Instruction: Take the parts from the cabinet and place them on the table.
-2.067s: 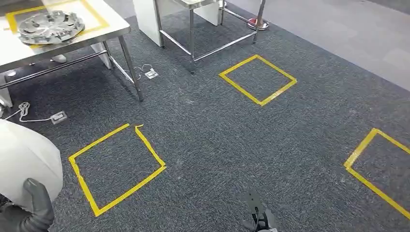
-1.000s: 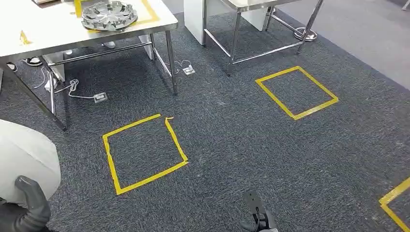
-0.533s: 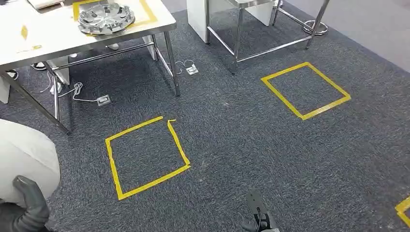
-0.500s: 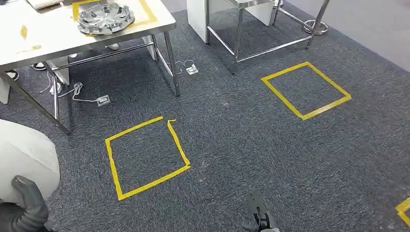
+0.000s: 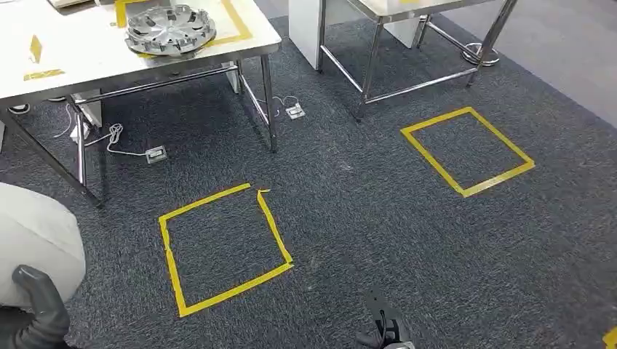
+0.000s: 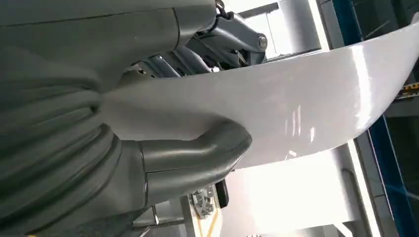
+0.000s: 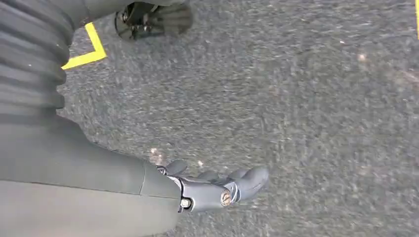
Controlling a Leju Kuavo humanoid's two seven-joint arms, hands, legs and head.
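My left hand (image 5: 38,314) grips a large white curved part (image 5: 33,243) at the lower left of the head view. In the left wrist view its thick thumb (image 6: 197,158) presses against the glossy white part (image 6: 296,113). A round silver ribbed part (image 5: 171,29) lies on the white table (image 5: 73,69) at the upper left, inside a yellow tape frame. My right hand (image 5: 382,331) hangs low over the carpet. The right wrist view shows this hand (image 7: 217,190) holding nothing, its fingers loosely extended.
The dark carpet carries a yellow tape square (image 5: 275,233) just ahead and a second square (image 5: 436,163) to the right. A steel-legged table (image 5: 371,65) stands at the back. Power sockets (image 5: 155,154) with cables lie under the white table.
The whole picture has shifted: the camera turned and moved, so the white table and tape squares now sit lower and further right. Both hands keep their poses.
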